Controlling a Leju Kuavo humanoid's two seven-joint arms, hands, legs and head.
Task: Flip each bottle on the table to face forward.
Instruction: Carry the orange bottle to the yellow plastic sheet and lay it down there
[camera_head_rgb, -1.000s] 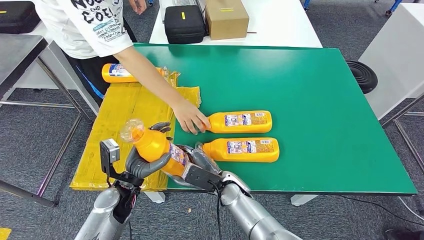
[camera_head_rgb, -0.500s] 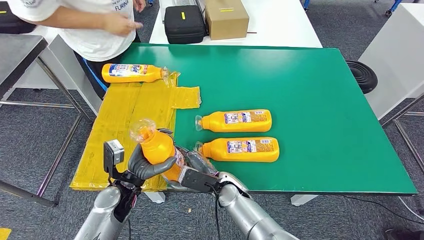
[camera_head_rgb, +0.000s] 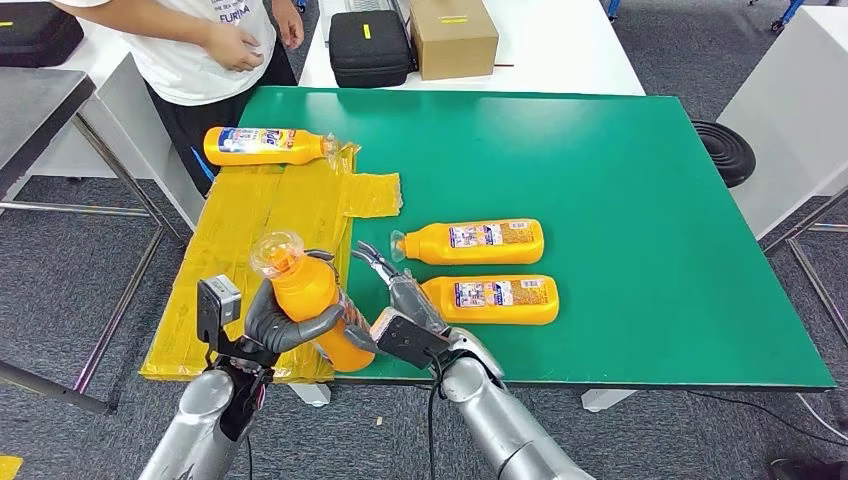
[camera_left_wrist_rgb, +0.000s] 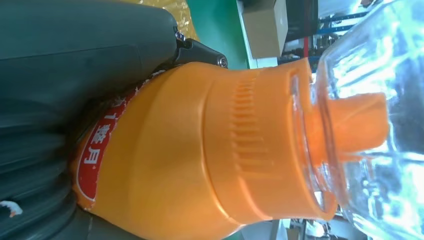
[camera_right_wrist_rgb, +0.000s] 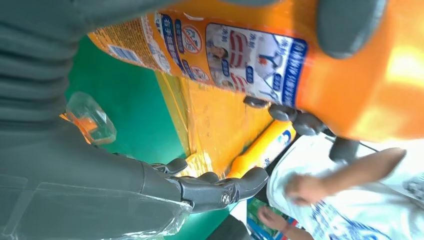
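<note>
My left hand grips an orange bottle around its body, holding it nearly upright over the table's near left corner, clear cap up. The left wrist view shows this bottle and its clear cap close against my left hand. My right hand is open just right of it, fingers spread and pointing away from me; its fingers hold nothing, and the held bottle's label shows beyond them. Two orange bottles lie on the green table, caps to the left, small-print labels up.
Another orange bottle lies on the yellow sheet left of the table. A person stands at the far left corner. A black case and a cardboard box sit on the white table behind.
The person's arm has drawn back from the far lying bottle. My right hand has let go of the held bottle and spread its fingers. My left hand has tipped the bottle more upright.
</note>
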